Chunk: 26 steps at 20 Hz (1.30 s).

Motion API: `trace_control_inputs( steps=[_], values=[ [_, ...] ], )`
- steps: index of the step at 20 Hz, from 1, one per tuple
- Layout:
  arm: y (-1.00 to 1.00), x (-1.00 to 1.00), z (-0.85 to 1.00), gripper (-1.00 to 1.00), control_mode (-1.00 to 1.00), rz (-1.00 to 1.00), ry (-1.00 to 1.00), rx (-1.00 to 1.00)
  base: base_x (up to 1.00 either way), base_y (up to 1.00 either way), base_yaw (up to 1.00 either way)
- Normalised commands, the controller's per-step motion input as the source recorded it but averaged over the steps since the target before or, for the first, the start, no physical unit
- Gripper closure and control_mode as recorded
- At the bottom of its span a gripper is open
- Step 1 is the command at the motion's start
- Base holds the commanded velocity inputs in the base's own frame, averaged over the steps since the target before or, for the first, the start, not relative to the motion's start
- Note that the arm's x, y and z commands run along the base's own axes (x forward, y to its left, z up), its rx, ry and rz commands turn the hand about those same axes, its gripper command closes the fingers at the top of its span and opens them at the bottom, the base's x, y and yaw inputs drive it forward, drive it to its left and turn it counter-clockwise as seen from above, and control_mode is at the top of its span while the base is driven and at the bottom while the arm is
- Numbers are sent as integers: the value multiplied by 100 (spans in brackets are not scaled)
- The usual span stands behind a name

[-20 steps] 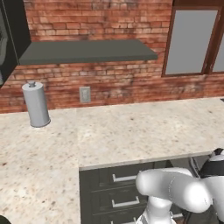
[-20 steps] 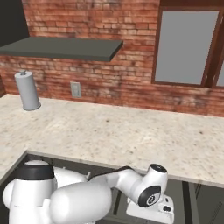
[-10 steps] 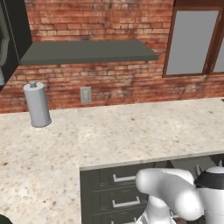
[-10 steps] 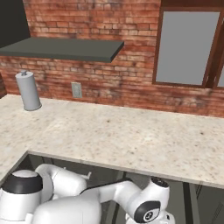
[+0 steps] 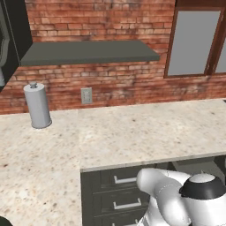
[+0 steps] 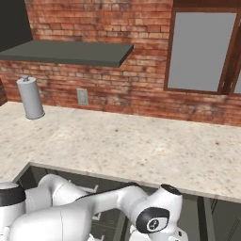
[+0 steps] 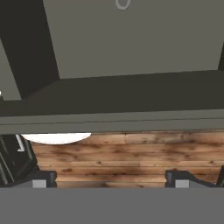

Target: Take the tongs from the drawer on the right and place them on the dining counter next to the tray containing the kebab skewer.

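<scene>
My gripper [image 7: 111, 180] is open, its two dark fingertips [image 7: 43, 179] far apart with nothing between them. It hangs low in front of the pulled-out drawer [image 7: 131, 43], looking over the drawer's front rim into a bare grey inside. A small grey loop [image 7: 122, 3] lies at the far edge of that inside, the rest of it cut off; I cannot tell whether it is the tongs. The white arm [image 6: 141, 212] folds down below the worktop edge. The dining counter and the tray are out of view.
A beige speckled worktop [image 5: 132, 128] runs along the brick wall, with a grey cylinder [image 5: 37, 106] standing at its left. Closed dark drawers with silver handles [image 5: 126, 178] sit under the worktop edge. Wooden floor [image 7: 131, 157] lies below the drawer front.
The arm has folded lower in front of the cabinets, and the hand has sunk towards the bottom edge of the right base view.
</scene>
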Motion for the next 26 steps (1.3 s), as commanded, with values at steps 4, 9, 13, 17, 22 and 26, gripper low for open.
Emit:
trace_control_inputs(
  steps=[4, 9, 13, 17, 22, 26],
  values=[
    [29, 4, 29, -100, -100, -7, -3, 0, 0, 0, 0],
    [27, 19, 26, -100, -100, -6, -2, 0, 0, 0, 0],
    [4, 21, 25, -100, -100, -6, 0, 0, 0, 0, 0],
    [0, 29, 6, -100, -100, -1, 0, 0, 0, 0, 0],
    [0, 31, 3, -100, -100, -2, -7, 0, 0, 0, 0],
    [0, 25, 9, -100, -100, -4, -18, -2, 0, 0, 0]
  ],
)
